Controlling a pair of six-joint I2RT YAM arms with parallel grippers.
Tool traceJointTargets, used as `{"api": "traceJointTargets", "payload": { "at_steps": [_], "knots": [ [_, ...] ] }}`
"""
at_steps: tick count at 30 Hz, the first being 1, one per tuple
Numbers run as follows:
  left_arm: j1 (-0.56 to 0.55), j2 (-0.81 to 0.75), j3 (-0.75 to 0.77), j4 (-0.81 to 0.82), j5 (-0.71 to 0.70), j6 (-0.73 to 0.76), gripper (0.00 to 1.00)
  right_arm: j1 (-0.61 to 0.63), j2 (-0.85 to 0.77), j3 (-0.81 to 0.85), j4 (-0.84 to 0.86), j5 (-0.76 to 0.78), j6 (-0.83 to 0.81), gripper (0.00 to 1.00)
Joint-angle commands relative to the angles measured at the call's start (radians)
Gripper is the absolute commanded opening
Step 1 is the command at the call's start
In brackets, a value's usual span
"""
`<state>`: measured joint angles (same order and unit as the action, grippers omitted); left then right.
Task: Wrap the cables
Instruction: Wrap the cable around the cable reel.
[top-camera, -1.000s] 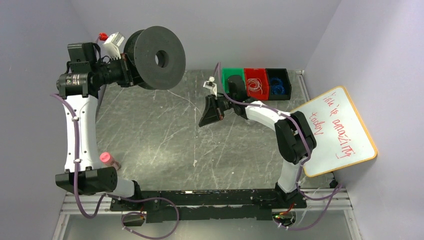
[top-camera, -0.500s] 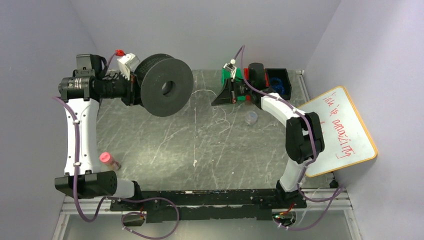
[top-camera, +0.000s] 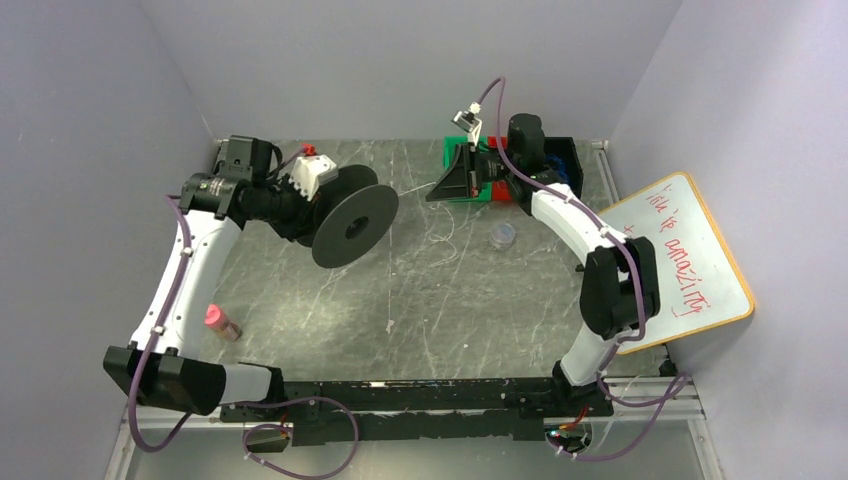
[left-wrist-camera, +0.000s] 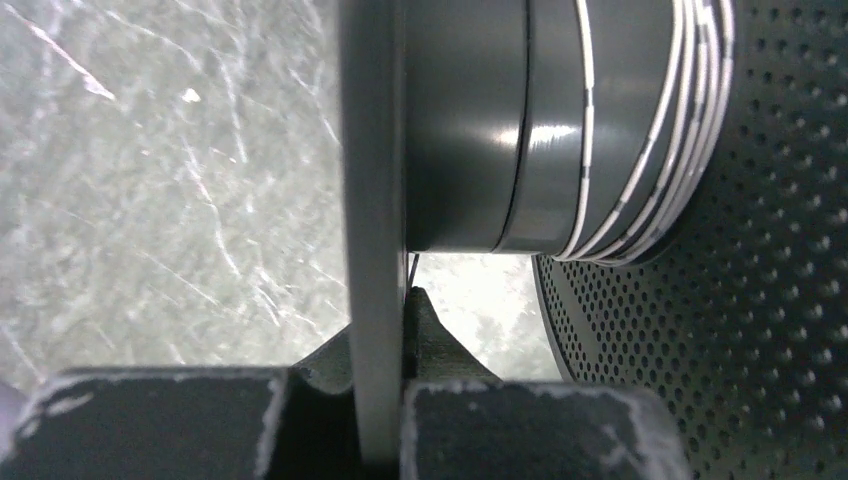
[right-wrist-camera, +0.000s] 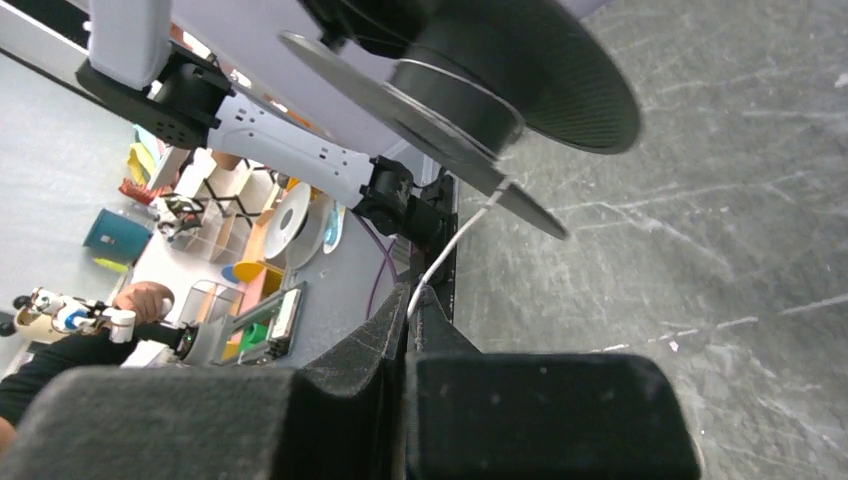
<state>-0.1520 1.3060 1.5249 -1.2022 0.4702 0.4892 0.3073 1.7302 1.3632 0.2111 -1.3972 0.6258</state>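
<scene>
From the right gripper's (right-wrist-camera: 408, 303) pinching fingers, the cable (right-wrist-camera: 452, 243) now runs to the spool (top-camera: 350, 225), freshly tilted by the flange-clamping left gripper (left-wrist-camera: 383, 322), ready for winding.

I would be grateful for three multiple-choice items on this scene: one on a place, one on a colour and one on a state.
1. Where is the whiteboard?
A) at the right edge of the table
B) inside the green bin
C) between the arm bases

2. What colour is the cap of the small bottle at the table's left side?
A) blue
B) pink
C) yellow

3. What is the right gripper doing?
A) standing open over the bins
B) shut on nothing
C) shut on the cable

Answers:
1. A, since the top view shows it lying across the right rim.
2. B, since the cap reads pink from above.
3. C, since the right wrist view shows the fingers meeting on the white cable that runs up to the spool.
</scene>
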Motion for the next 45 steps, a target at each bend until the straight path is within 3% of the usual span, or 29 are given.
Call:
{"api": "traceJointTargets", "payload": {
  "at_steps": [1, 12, 23, 30, 45],
  "knots": [
    [-0.04, -0.037, -0.031, 0.229, -0.222, -0.049, 0.02, 0.0, -0.103, -0.001, 0.166, -0.03, 0.097, 0.0],
    [-0.184, -0.025, -0.177, 0.467, -0.505, -0.182, 0.02, 0.066, -0.097, -0.036, 0.304, -0.052, 0.195, 0.03],
    [-0.275, 0.068, -0.17, 0.524, -0.724, -0.248, 0.02, 0.206, -0.099, -0.032, 0.268, -0.062, 0.127, 0.08],
    [-0.279, 0.102, -0.085, 0.499, -0.755, -0.348, 0.02, 0.254, -0.091, -0.041, 0.185, -0.068, 0.028, 0.08],
    [-0.199, 0.157, 0.089, 0.415, -0.614, -0.528, 0.02, 0.325, -0.045, -0.056, 0.123, -0.094, -0.075, 0.05]
  ]
}}
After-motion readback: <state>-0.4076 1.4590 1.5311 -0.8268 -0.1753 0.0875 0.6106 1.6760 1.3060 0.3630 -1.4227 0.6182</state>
